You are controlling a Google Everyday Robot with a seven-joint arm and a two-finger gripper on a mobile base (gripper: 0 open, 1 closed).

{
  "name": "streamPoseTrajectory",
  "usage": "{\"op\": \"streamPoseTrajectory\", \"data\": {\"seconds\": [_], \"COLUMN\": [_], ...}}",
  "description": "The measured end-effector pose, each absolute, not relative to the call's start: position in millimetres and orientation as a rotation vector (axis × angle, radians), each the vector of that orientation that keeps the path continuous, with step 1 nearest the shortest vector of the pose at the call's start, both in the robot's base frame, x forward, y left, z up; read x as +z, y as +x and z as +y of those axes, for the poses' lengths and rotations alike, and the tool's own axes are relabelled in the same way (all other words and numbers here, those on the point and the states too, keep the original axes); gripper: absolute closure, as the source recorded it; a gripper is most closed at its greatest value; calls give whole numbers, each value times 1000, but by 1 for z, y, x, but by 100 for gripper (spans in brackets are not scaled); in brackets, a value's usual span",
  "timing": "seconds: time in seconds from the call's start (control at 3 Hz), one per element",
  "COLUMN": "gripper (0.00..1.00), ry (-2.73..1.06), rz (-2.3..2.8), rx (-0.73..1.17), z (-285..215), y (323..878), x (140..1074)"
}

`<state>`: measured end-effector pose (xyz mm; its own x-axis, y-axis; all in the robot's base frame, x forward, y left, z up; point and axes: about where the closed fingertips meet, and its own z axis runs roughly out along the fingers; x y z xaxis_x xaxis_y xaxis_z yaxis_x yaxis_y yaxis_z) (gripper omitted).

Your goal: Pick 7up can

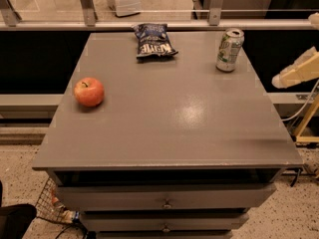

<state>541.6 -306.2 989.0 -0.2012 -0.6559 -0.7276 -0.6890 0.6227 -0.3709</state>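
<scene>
The 7up can (229, 50) stands upright near the far right corner of the grey table (164, 133); it has a silver top and a pale green-and-white label. My gripper (297, 72) shows as a cream-coloured piece at the right edge of the camera view. It is off the table's right side, to the right of the can and a little nearer to me, apart from the can. It holds nothing that I can see.
A red apple (89, 91) lies on the table's left side. A dark blue chip bag (153, 42) lies at the far middle. A railing (149, 25) runs behind the table. Drawers (164, 198) are below the top, and a wire basket (50, 203) sits on the floor at lower left.
</scene>
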Motion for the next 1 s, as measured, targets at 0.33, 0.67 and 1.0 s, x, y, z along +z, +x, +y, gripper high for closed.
{"op": "streamPoseTrajectory", "data": {"seconds": [0.33, 0.67, 1.0], "gripper": [0, 0, 0], "ry": [-937, -916, -917], "rz": [1790, 1774, 1773], "rx": [133, 162, 165], "z": [-316, -315, -314], "y": [579, 587, 587], "x": [994, 991, 991]}}
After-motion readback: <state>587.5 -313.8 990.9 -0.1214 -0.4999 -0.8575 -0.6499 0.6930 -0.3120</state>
